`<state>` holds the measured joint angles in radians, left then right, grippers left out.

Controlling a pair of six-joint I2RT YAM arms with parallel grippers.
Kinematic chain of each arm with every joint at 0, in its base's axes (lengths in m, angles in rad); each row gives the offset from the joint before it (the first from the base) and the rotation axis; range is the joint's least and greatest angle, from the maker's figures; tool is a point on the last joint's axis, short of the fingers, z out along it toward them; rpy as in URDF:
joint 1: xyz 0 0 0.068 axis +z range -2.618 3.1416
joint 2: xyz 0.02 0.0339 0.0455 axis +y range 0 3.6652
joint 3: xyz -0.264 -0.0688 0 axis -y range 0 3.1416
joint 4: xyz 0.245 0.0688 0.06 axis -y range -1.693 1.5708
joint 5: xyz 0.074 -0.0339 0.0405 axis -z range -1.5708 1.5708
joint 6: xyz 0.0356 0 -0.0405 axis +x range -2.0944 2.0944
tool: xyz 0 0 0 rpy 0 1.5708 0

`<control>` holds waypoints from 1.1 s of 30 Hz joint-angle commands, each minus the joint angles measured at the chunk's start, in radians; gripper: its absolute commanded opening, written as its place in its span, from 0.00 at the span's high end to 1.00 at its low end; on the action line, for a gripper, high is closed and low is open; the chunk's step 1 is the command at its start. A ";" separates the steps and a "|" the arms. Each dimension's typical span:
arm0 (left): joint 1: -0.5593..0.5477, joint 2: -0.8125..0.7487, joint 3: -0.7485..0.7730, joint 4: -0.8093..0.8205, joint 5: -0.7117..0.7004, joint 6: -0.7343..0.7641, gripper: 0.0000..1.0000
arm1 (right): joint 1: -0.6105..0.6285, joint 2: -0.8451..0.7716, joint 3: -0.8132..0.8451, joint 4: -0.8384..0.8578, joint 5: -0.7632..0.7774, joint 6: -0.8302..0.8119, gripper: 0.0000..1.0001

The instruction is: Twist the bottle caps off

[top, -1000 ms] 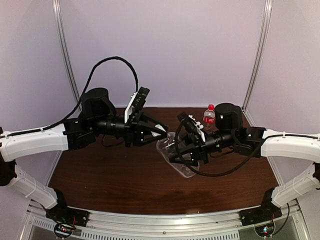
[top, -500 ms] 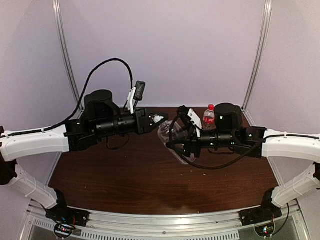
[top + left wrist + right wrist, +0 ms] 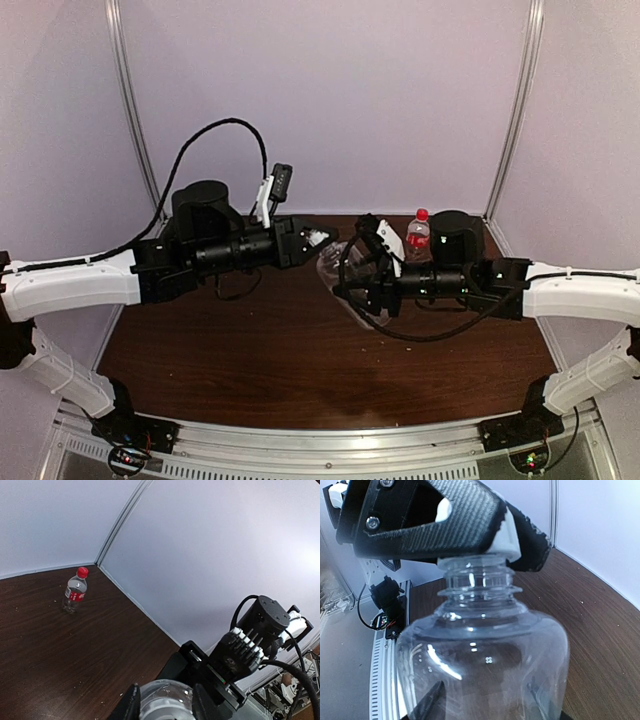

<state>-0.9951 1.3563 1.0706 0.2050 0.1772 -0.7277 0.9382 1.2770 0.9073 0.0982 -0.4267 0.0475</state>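
Observation:
Above the table my right gripper [image 3: 347, 280] is shut on the body of the plain clear bottle [image 3: 335, 262], which lies tilted with its neck toward the left arm. My left gripper [image 3: 318, 238] is shut on the white cap [image 3: 508, 539] at the top of that neck [image 3: 477, 578]. Ridges of the neck show just under the cap; I cannot tell whether it is free of the neck. In the left wrist view the bottle's shoulder [image 3: 165, 700] fills the gap between my fingers [image 3: 131, 706]. The labelled bottle [image 3: 417, 237] with its red cap [image 3: 82, 572] stands upright at the back right.
The brown wooden table [image 3: 250, 350] is closed in by white walls, with metal corner posts [image 3: 512, 120] at the back. The right arm's body [image 3: 252, 640] sits close behind the held bottle. The standing bottle [image 3: 73, 593] is near the back corner.
Over the last second my left wrist has turned about its axis with the cap in its grip. Both grippers and the bottle have moved a little toward the back.

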 commanded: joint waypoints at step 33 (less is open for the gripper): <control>0.010 -0.263 -0.368 0.030 -0.123 0.285 0.37 | -0.104 -0.203 -0.198 -0.091 0.251 0.145 0.61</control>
<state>-0.9894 1.0817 0.7589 0.1352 -0.0311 -0.5068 0.8490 1.0897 0.7532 0.0235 -0.2295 0.1314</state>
